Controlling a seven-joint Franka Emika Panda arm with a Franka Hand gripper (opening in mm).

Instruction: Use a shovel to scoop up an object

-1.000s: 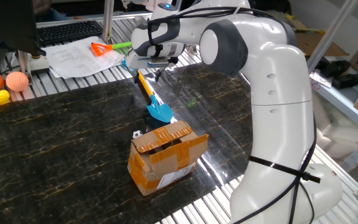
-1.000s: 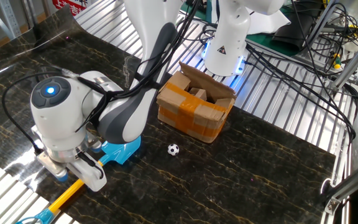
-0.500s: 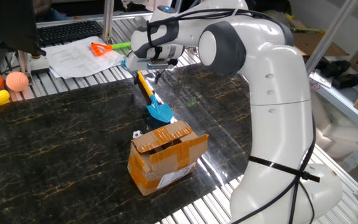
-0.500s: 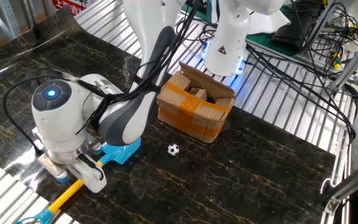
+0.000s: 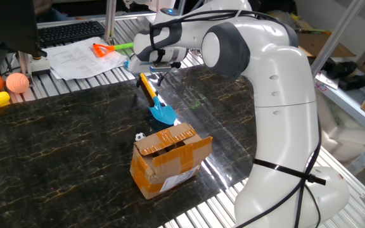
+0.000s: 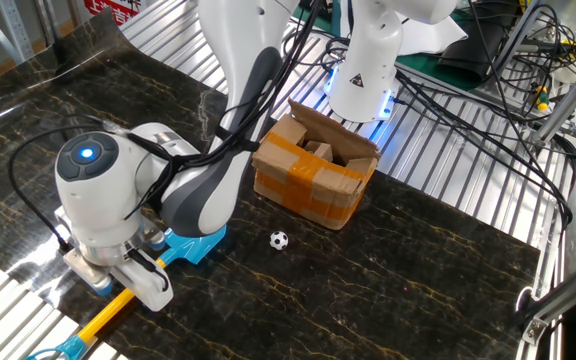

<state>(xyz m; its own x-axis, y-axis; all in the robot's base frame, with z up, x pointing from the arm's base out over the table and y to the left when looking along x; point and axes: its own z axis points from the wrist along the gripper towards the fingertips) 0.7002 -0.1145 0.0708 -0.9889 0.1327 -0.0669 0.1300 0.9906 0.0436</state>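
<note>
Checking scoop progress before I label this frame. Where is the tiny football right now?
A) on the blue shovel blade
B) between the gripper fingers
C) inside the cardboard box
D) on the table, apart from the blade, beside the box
D: the tiny football sits on the dark table just in front of the cardboard box, with a clear gap to the blue blade of the shovel.

A glossy, dark marble-look surface with gold veins is seen on the table [image 5: 56, 145]. The shovel [image 5: 156, 101] looks like smooth, shiny plastic. The box [image 6: 313, 170] is made of matt brown cardboard, bound with glossy orange tape. The arm [image 5: 277, 88] is cased in smooth white plastic.
</note>
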